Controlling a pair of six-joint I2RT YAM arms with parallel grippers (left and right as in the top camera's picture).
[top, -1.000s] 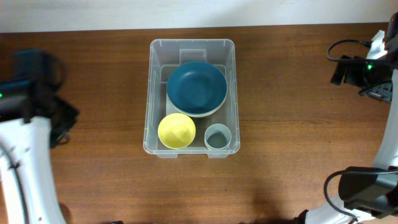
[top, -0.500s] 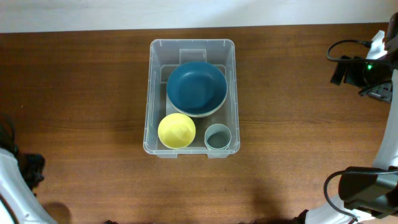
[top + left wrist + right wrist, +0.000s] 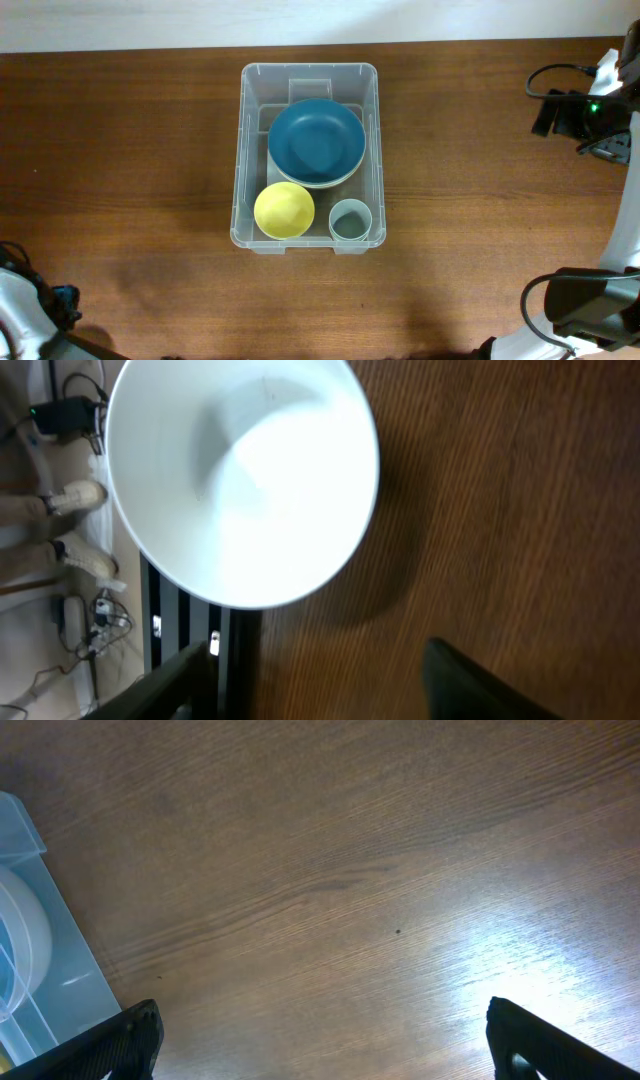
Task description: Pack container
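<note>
The clear plastic container (image 3: pixel 240 150) stands at the table's middle. It holds a dark blue bowl (image 3: pixel 316 140) stacked on a white one, a yellow bowl (image 3: pixel 284 210) and a pale grey-blue cup (image 3: pixel 350 220). My left gripper (image 3: pixel 320 685) is open and empty over the wood, just short of a white bowl (image 3: pixel 243 480) that sits at the table's edge. That bowl is out of the overhead view. My right gripper (image 3: pixel 320 1040) is open and empty above bare wood, with the container's corner (image 3: pixel 40 970) at its left.
The left arm (image 3: pixel 30 300) shows only at the overhead view's bottom left corner. The right arm and its cables (image 3: pixel 585 110) are at the right edge. Beyond the table edge in the left wrist view are cables and floor clutter (image 3: pixel 70 420).
The left arm has swung from the left middle of the table down to the bottom left corner, mostly out of the overhead view. The right arm and the container have not moved.
</note>
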